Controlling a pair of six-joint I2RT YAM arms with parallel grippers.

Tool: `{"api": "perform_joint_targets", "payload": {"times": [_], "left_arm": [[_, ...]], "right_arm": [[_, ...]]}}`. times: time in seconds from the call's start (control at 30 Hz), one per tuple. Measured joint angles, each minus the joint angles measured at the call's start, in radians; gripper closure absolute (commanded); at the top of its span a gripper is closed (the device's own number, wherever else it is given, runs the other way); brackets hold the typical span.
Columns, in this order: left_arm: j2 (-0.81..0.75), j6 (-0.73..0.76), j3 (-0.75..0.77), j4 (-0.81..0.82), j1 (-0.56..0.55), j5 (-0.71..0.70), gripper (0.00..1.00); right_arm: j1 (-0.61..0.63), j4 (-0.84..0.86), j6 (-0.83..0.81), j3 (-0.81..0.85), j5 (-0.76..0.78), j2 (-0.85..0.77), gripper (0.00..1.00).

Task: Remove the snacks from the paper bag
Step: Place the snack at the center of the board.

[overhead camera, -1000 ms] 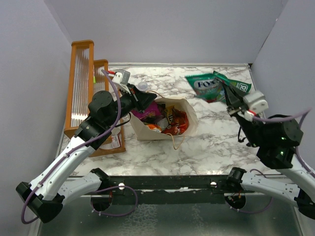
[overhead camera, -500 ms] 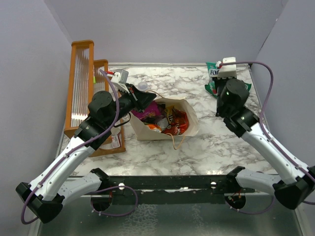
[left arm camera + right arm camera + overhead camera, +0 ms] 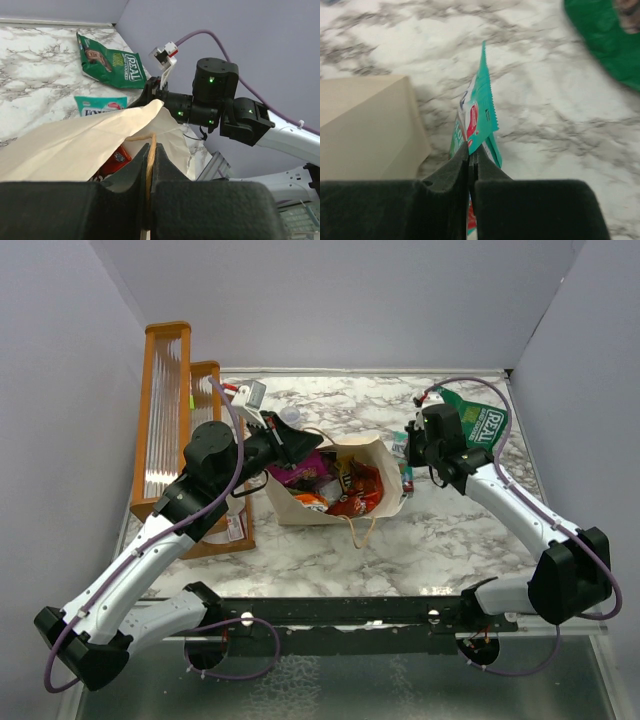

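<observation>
Inside paper bag (image 3: 65, 145) snacks (image 3: 345, 490) half-hidden; left claw (image 3: 150, 150) clamps handle (image 3: 152, 139), right claw (image 3: 470, 152) clamps teal packet (image 3: 481, 107).

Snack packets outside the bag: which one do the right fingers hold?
The teal-pink packet, pinched between the right fingers beside the paper bag. The green chip bag lies loose on the table, farther back.

R tool (image 3: 470, 148) w/ teal-pink packet (image 3: 480, 110) swung from far-right corner to just beside paper bag (image 3: 365, 125).
</observation>
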Motion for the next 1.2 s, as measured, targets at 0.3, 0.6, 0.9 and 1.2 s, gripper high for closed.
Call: {"api": "perform_joint_targets", "payload": {"times": [0.3,0.6,0.9,1.2], "left_arm": [[-0.041,0.075,-0.009,0.003,0.000,0.011,1.00],[-0.037,0.082,-0.013,-0.002,0.000,0.063,1.00],[-0.034,0.096,-0.031,0.067,0.000,0.265,1.00],[-0.034,0.085,-0.064,0.094,0.000,0.359,1.00]], "right_arm": [[-0.186,0.281,0.163,-0.134,-0.402,0.127,0.99],[-0.381,0.321,0.140,-0.137,-0.474,0.316,0.98],[-0.390,0.256,0.021,-0.071,-0.396,0.411,0.95],[-0.394,0.228,-0.038,-0.012,-0.326,0.459,0.70]]}}
